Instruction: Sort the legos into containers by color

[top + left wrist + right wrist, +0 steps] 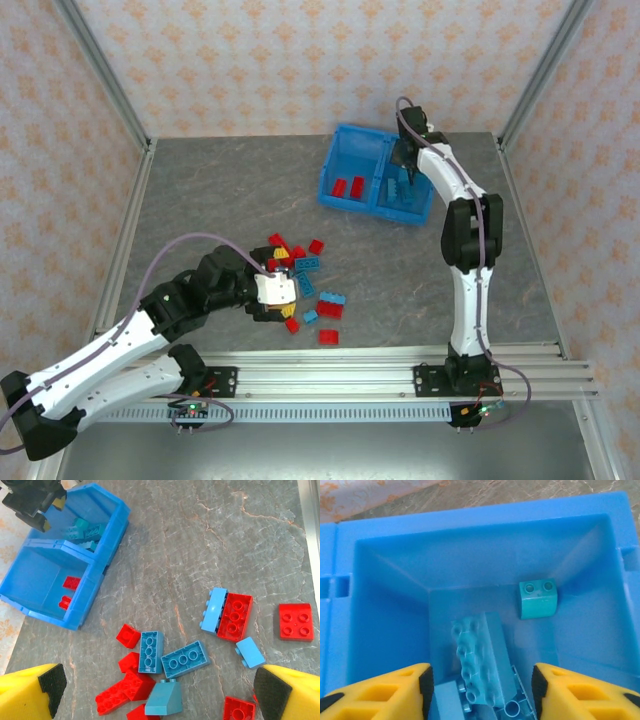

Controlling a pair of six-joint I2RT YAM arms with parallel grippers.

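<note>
The blue bin [349, 129] stands at the back of the table. Its left compartment holds red legos [348, 186] and its right one teal legos [400, 192]. My right gripper [405, 172] hangs open over the right compartment, its jaws [482, 687] apart above a long teal brick [480, 665] that lies near a curved teal one [537, 599]. My left gripper [275, 290] is open high above the loose pile [300, 262]. Below its spread fingers [161, 690] lie a teal slope brick [165, 697], two teal bricks [185, 659] and red ones [122, 690].
More loose bricks lie right of the pile: a red one [295, 621], a red and blue pair [235, 616] and a small blue one [250, 651]. An aluminium rail [400, 375] runs along the near edge. Frame posts and patterned walls enclose the table.
</note>
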